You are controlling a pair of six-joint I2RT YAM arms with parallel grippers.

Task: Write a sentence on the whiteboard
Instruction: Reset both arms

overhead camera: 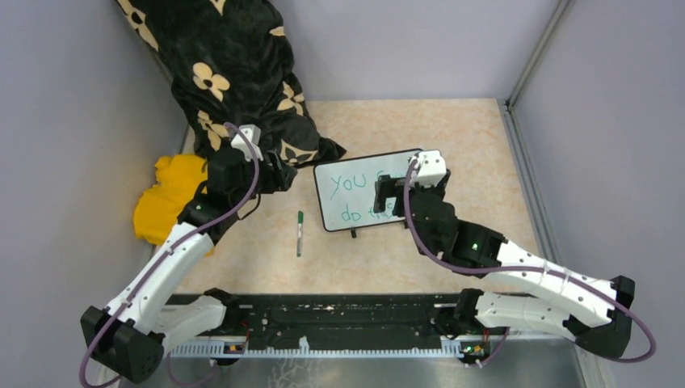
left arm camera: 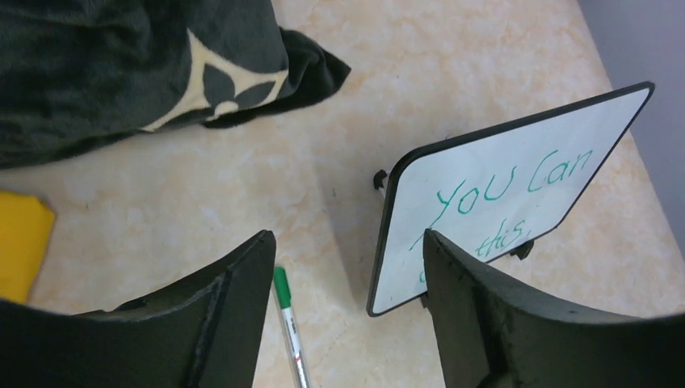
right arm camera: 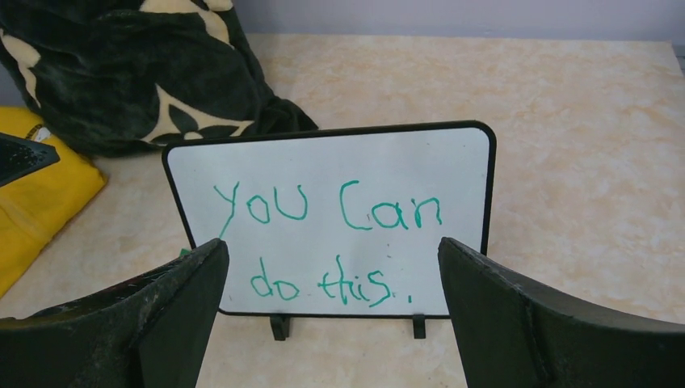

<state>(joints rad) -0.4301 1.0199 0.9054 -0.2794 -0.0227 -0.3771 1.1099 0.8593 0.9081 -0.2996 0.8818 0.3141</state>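
Whiteboard point(right arm camera: 331, 158) stands upright on its two small black feet, mid tabletop point(overhead camera: 452, 137), writing side facing the right arm. Thin black frame, rounded corners. The sentence point(right arm camera: 339, 250) is green handwritten marker in two lines: top "you Can", bottom "do this." with a dot at the end. The whole text reads in the right wrist view. In the top view the right arm covers the right part of both lines.

Right gripper point(right arm camera: 331, 242): fingers spread wide, nothing between them, held high, well clear of the board face. They don't touch it.

Left gripper point(left arm camera: 346, 234): fingers apart, holding nothing, up over the tabletop left of the board.

Marker point(overhead camera: 299, 234) lies flat on the tabletop, left of the board and apart from it. It has a green cap and a white barrel, and the print on the barrel is too small to read.

Black cloth with cream flower print point(overhead camera: 234, 73) is heaped at the far left, its corner near the board's top left edge. Yellow cloth point(overhead camera: 165, 198) sits at the left wall, just in front of the black one. No brand marks readable anywhere.
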